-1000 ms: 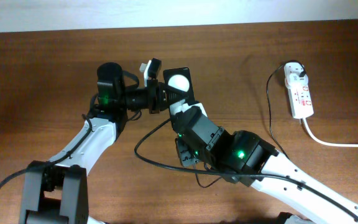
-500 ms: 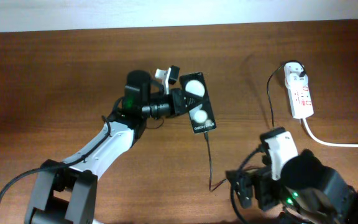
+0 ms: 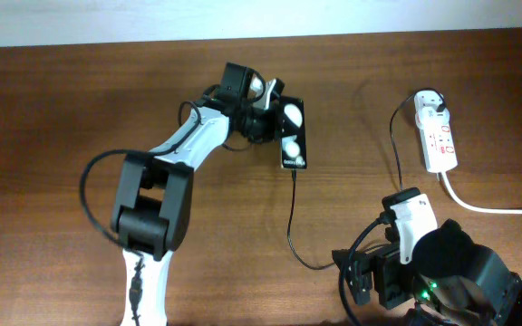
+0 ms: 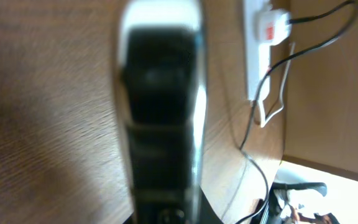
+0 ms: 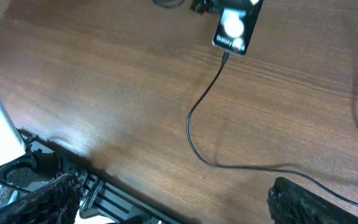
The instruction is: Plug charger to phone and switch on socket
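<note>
On the brown wooden table point(image 3: 53, 118), the left arm reaches from the near edge up toward the middle of the far edge, where the left gripper point(image 3: 263, 110) is clenched on the upper left side of the phone point(image 3: 292, 136). The phone shows its glossy black face with two white round spots and points its lower end toward the near edge. It is lifted off the surface. In the left wrist view it fills the middle of the frame as a blurred dark slab with light edges. The plug tip of the charger point(image 3: 290, 217) sits in the phone's lower end. From there the thin black cable runs toward the near edge, bends right and passes under the right arm. Farther right it rises again toward the far edge to a white adapter point(image 3: 431, 101). The right gripper point(image 5: 174, 190) is near the near edge, right of centre and well apart from the phone, with its jaws spread wide and nothing between them. The socket point(image 3: 439, 140) lies near the far right corner with the adapter plugged in at its far end. Its thick white cord point(image 3: 492, 208) trails off toward the right edge.
</note>
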